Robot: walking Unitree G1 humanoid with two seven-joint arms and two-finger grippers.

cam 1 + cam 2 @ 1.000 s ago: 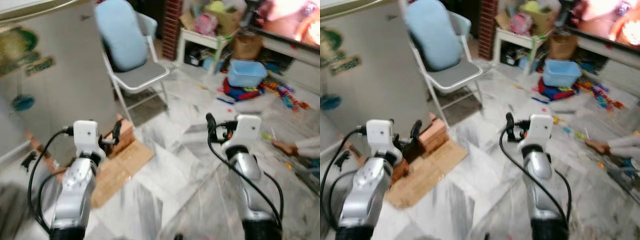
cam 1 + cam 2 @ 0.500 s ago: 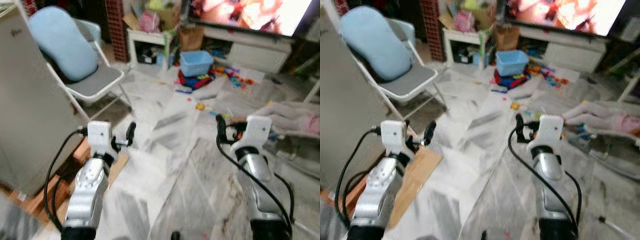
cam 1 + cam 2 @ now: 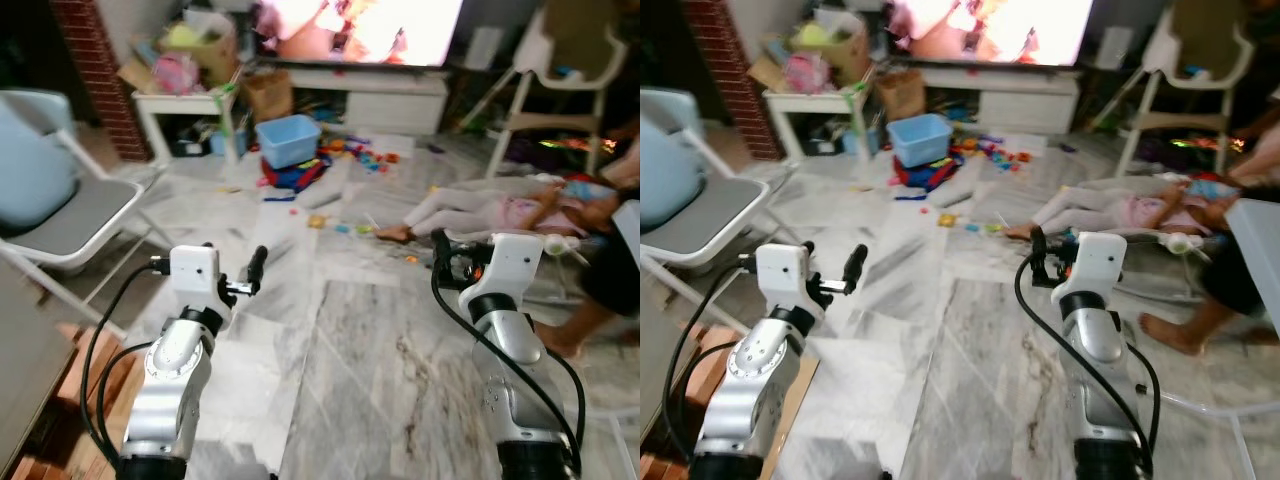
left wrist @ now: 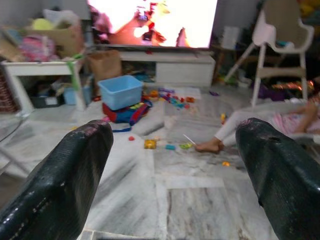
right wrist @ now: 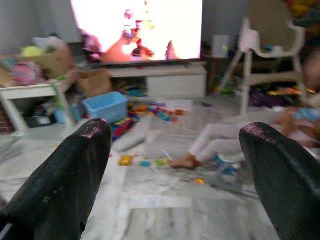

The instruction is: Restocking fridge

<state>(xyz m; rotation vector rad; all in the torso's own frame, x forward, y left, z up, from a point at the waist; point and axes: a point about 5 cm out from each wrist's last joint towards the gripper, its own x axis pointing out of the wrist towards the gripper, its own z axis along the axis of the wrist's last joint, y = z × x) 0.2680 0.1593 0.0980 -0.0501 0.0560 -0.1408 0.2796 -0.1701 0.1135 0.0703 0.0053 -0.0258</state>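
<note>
Ahead of both sets of spread, empty fingers lies marble floor point(image 3: 380, 350), with scattered toys point(image 3: 350, 155), a blue bin point(image 3: 287, 140) and a person lying on the floor point(image 3: 480, 205) beyond the right gripper point(image 5: 172, 145). The left gripper point(image 4: 172, 145) holds nothing either. Only part of the fridge and no groceries can be made out, so the step looks like walking to fetch stock: best done slowly, steering wide of the person and toys.

Pretty messy living room in front of me: grey marble floor point(image 3: 380, 360) with a blue plastic bin point(image 3: 288, 140) and a bunch of small toys point(image 3: 350, 152) scattered near a low white TV stand point(image 3: 375, 92), big TV point(image 3: 355, 28) glowing on top. A person is lying on the floor point(image 3: 500, 208) off to my right, near a white high chair point(image 3: 560, 90). On my left there's a folding chair point(image 3: 60, 215) with a light blue cushion point(image 3: 30, 165), plus a small white table point(image 3: 185, 105) piled with clutter by a brick column point(image 3: 95, 65).
</note>
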